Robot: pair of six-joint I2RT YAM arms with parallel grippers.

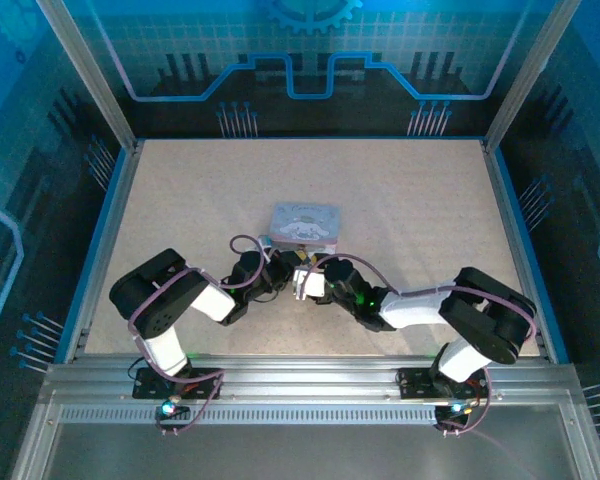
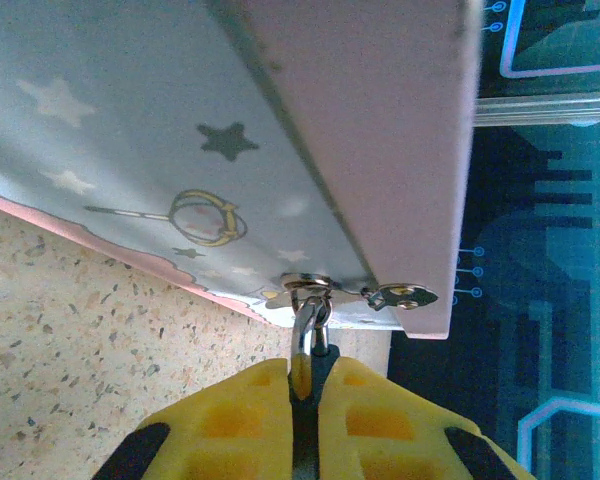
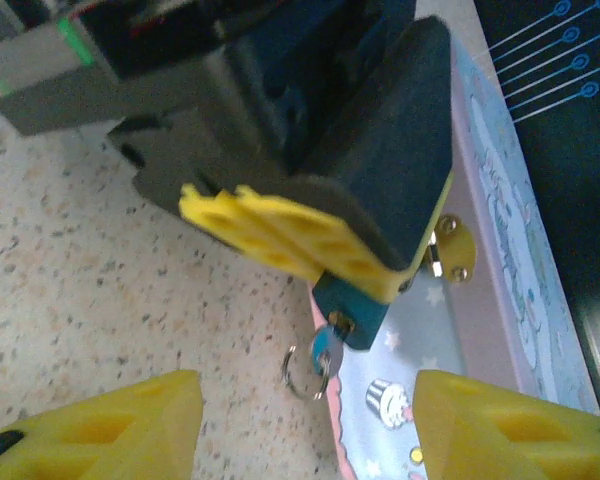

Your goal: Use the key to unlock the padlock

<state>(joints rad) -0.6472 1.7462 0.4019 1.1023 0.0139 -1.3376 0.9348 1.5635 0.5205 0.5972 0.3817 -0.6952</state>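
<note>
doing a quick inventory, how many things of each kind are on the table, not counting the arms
cartoon-printed box: 1
padlock: 1
key: 1
key ring: 1
total: 4

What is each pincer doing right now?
Left pincer: closed on the padlock.
Right pincer: open, holding nothing.
</note>
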